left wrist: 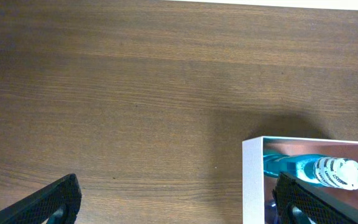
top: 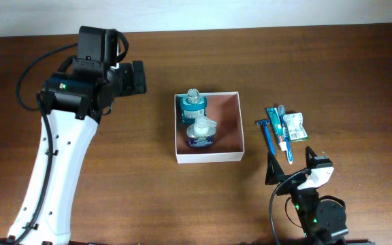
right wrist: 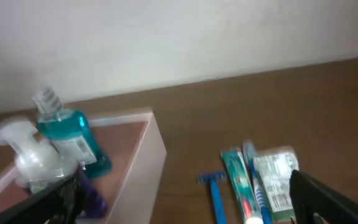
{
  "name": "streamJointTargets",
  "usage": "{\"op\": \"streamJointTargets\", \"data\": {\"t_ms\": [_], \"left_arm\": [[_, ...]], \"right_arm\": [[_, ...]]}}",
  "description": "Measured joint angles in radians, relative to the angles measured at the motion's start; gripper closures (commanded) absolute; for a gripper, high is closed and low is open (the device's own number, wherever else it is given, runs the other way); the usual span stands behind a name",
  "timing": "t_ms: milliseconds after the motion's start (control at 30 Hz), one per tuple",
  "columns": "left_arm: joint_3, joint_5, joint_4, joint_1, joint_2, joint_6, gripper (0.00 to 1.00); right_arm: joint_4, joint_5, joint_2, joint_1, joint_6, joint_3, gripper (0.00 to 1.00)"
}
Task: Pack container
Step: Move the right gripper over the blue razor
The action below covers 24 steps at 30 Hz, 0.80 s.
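Observation:
The container (top: 209, 156), a shallow white box with a pinkish inside, sits mid-table. A teal bottle (top: 194, 105) and a white pump bottle (top: 201, 131) lie in its left half. Right of it lie a blue razor (top: 267, 135), a toothpaste tube (top: 278, 126), a toothbrush (top: 286, 139) and a green packet (top: 295, 126). My left gripper (top: 143, 77) hangs open and empty, left of the box. In the left wrist view the gripper (left wrist: 179, 208) spans bare wood and the container's wall (left wrist: 252, 180). My right gripper (top: 291, 163) is open and empty, just in front of the toiletries.
In the right wrist view the container's wall (right wrist: 148, 168), the teal bottle (right wrist: 67, 134), the razor (right wrist: 215, 190), the toothpaste (right wrist: 238, 180) and the packet (right wrist: 275, 180) lie ahead between the open fingers. The table's far edge meets a pale wall.

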Motion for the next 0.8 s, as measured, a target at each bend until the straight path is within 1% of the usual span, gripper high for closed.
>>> {"op": "streamJointTargets", "data": {"t_ms": [100,167,300,333,400,467,600,700,800], "left_arm": [[0.000,0.000,0.000,0.000,0.000,0.000,0.01],[0.000,0.000,0.000,0.000,0.000,0.000,0.01],[0.000,-0.001,-0.001,0.000,0.000,0.000,0.01],[0.000,-0.001,-0.001,0.000,0.000,0.000,0.00],[0.000,-0.001,-0.002,0.000,0.000,0.000,0.01],[0.000,-0.001,-0.003,0.000,0.000,0.000,0.01],[0.000,-0.002,-0.003,0.000,0.000,0.000,0.00],[0.000,-0.001,-0.003,0.000,0.000,0.000,0.01],[0.000,-0.001,-0.003,0.000,0.000,0.000,0.01]], "right_arm": [[-0.177,0.006,0.009,0.000,0.003,0.067,0.02],[-0.243,0.016,0.035,0.000,0.004,0.137,0.02],[-0.392,0.035,0.161,0.000,0.005,0.389,0.02],[-0.451,0.043,0.214,0.000,0.004,0.475,0.02],[-0.521,0.058,0.288,0.000,0.005,0.577,0.02],[-0.626,0.081,0.402,0.000,0.005,0.701,0.02],[-0.782,0.114,0.658,0.000,0.003,0.903,0.02],[-0.825,0.124,0.834,0.000,0.003,1.007,0.02],[-0.830,0.124,0.953,0.000,0.003,1.054,0.02]]}}
